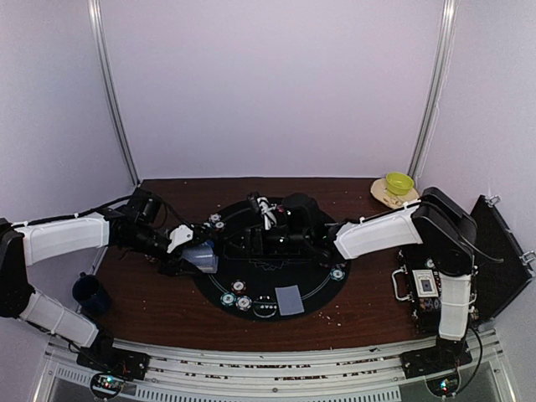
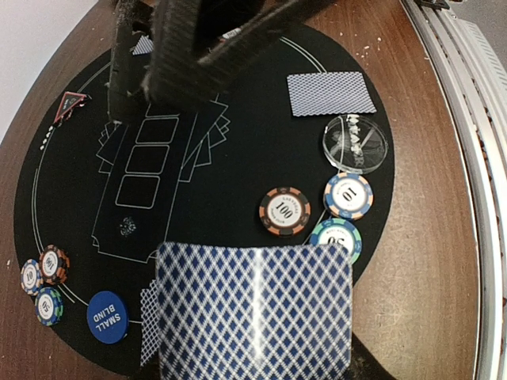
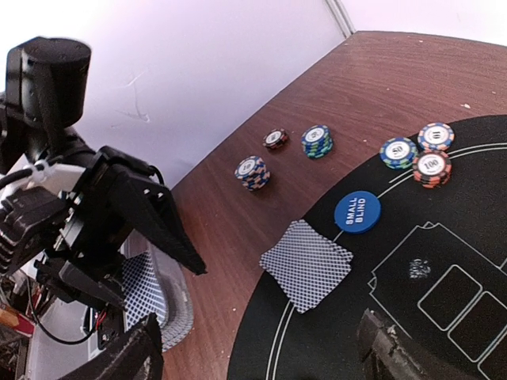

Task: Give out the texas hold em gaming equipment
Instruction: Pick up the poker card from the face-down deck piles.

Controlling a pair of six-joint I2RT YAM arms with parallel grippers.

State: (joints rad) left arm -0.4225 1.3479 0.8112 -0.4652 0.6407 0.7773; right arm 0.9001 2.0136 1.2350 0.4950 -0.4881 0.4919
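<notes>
Card deck (image 2: 253, 313), blue diamond backs, is pinched in L fingers (image 3: 162, 226) and held over left part of round black mat (image 2: 253, 158).
R fingers (image 3: 396, 352) spread wide, nothing betw. them, over mat centre above printed card outlines (image 2: 146, 158). Contact w/ mat: can't tell. Printed card edges (image 2: 210, 134) show either side of outline strip.

Outward on mat:
- small face-down card stack (image 3: 306, 264) straddles mat rim, partly on tabletop (image 1: 159, 310)
- just beside it, blue button (image 3: 356, 212), reads "SMALL BLIND"
- three chip stacks (image 3: 430, 166) near that button, inside the rim; top one reads "100"
- orange-edged chip (image 2: 284, 210) reads "100"; blue/orange chip (image 2: 348, 195) reads "10"; green-edged chip (image 2: 336, 240) reads "50". The latter two touch.
- clear disc (image 2: 355, 144) near the "10" chip, print unreadable
- face-down cards (image 2: 330, 93) just beyond the disc
- red triangle marker (image 2: 70, 105) at mat rim

Off mat: three more chip stacks (image 3: 275, 138) on bare wood.

Containers:
- yellow-green bowl (image 1: 399, 182), far-right corner, on pale board (image 1: 381, 194); contents can't tell
- dark blue mug (image 1: 88, 293), left edge; contents can't tell
</notes>
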